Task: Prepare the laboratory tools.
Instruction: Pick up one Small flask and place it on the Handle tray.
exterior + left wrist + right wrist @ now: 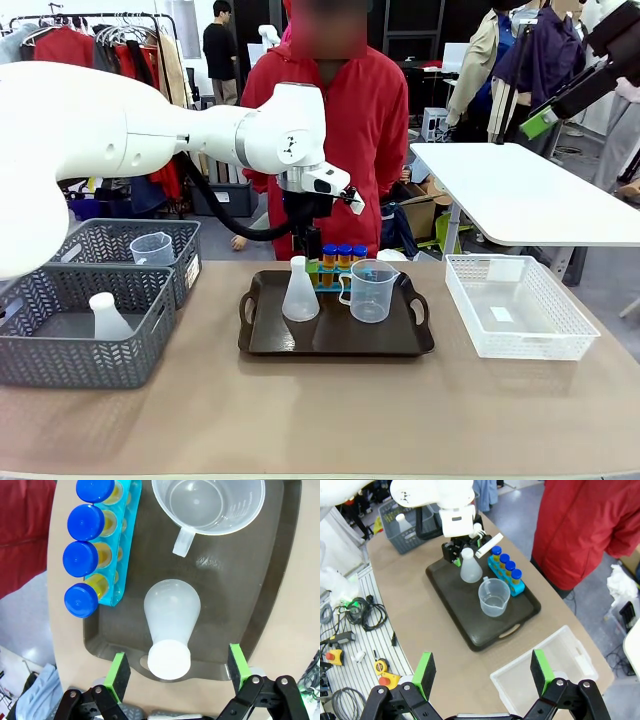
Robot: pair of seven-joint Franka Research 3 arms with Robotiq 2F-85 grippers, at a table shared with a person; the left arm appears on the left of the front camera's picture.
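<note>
Evidently placing is done: the translucent white conical flask [171, 617] stands upright on the dark brown handled tray [235, 595], at nine o'clock of the clear handled measuring beaker [372, 290]. Above it, the left end effector [175, 672] hangs spread and empty; next, it probably must lift clear without tipping the flask.

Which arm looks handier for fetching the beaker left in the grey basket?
The left: its open gripper hangs over the tray, nearer the grey basket holding the beaker. The right gripper hovers by the white basket.

The front camera faces across the desk [320, 420]. The left wrist camera looks closely down on the tray [240, 580]. The right wrist camera views that tray [470, 615] from high above.
</note>
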